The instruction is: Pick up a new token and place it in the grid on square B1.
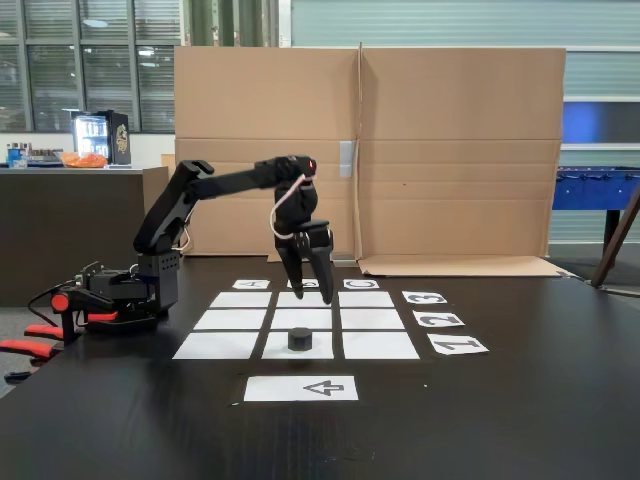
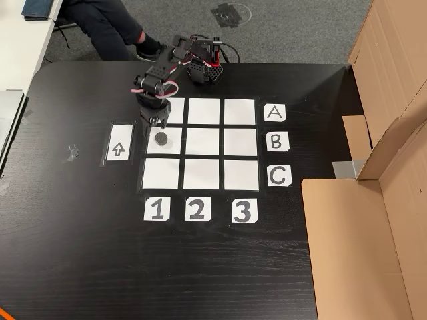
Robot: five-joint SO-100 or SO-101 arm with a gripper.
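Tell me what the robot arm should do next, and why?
Probably lift away and back off. The token already sits on square B1 of the grid, in line with labels B and 1. The pincer hangs open above it, holding nothing, so placing looks done.

the table (image 2: 80, 253) is black with a soft sheen. the grid (image 2: 203, 175) is matt white paper. the token (image 2: 161, 139) looks matt black. the screen (image 1: 450, 150) is brown cardboard.
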